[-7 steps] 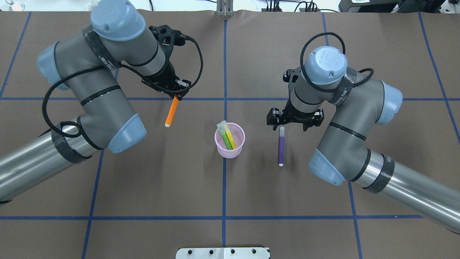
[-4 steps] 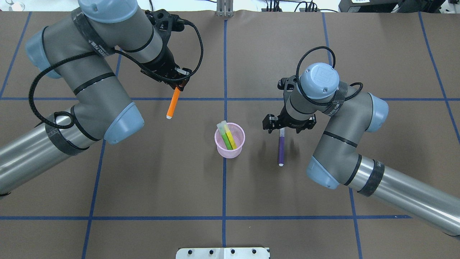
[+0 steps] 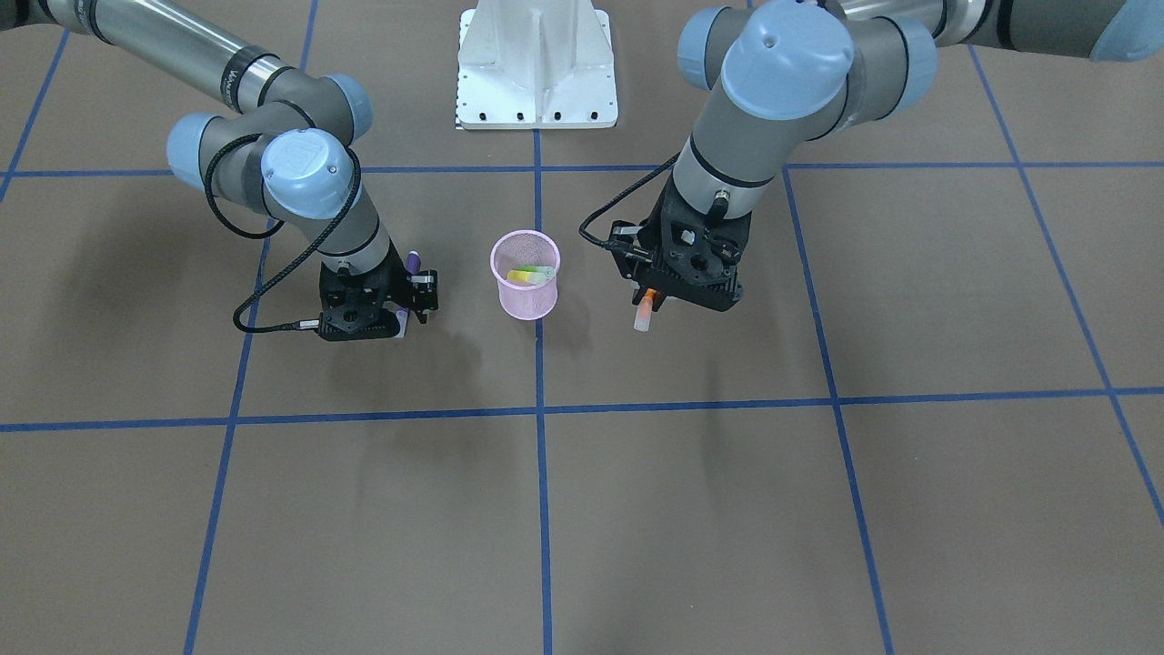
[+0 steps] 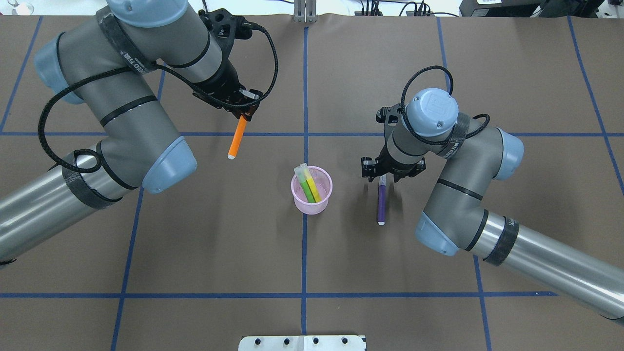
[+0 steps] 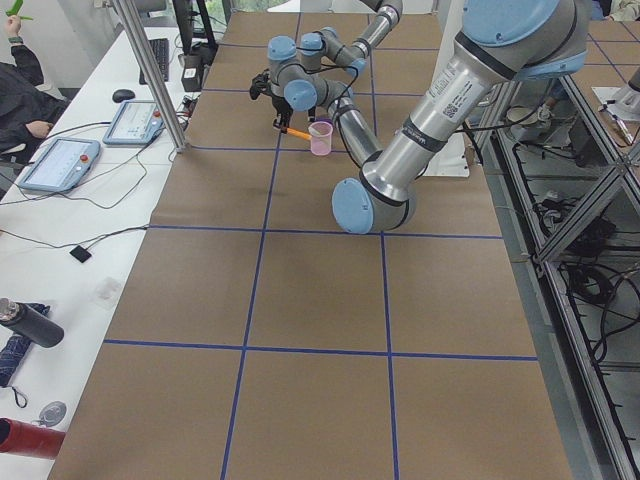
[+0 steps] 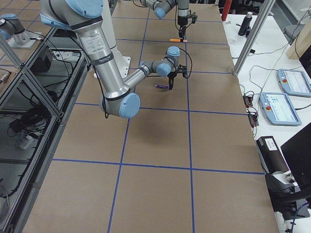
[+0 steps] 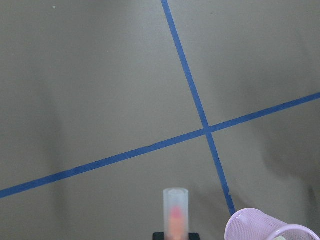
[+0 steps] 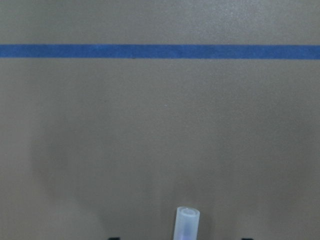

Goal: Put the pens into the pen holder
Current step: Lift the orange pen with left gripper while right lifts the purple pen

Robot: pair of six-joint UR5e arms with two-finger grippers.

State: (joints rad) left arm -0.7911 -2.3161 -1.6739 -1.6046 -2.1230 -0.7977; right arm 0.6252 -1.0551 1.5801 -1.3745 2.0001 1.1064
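My left gripper (image 4: 243, 116) is shut on the upper end of the orange pen (image 4: 236, 140) and holds it slanted above the table, left of and behind the pink mesh pen holder (image 4: 312, 197). The orange pen (image 3: 645, 310) hangs cap end down in the front view. The holder (image 3: 525, 289) holds the green pen (image 4: 306, 187) and a yellow one. The purple pen (image 4: 381, 202) lies flat right of the holder. My right gripper (image 4: 387, 176) is open, low, its fingers either side of that pen's far end, whose whitish cap (image 8: 187, 222) shows in the right wrist view.
Blue tape lines (image 4: 304, 73) cross the brown table cover. The white robot base plate (image 3: 536, 64) sits at the near edge. The holder's rim (image 7: 265, 227) shows at the bottom right of the left wrist view. Operator tablets (image 6: 284, 104) lie beside the table.
My left arm has raised the orange pen and carried it slightly away and to the right. My right gripper has moved left and down over the purple pen's far end.
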